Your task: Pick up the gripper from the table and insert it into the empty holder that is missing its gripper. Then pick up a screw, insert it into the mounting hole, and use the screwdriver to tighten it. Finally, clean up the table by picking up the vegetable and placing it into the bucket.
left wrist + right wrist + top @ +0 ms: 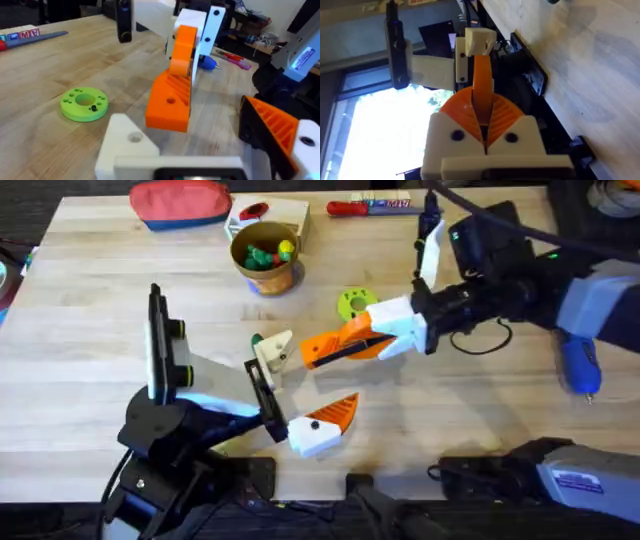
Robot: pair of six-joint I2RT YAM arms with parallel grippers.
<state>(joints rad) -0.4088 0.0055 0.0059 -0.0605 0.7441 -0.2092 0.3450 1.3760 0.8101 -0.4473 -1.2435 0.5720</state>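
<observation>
Both arms are black, jointed and strung with black cables. The left pincer (300, 395) has white wedge-shaped finger mounts, one with an orange ribbed pad and a dark screw hole. The right pincer (335, 350) has white mounts with orange ribbed pads; its arm shows a green light.

You can make out coloured block letters, seemingly "MY", on the flat strip (32, 37) at the table's far edge; the sticker (578, 480) on the right arm is too small to read.
</observation>
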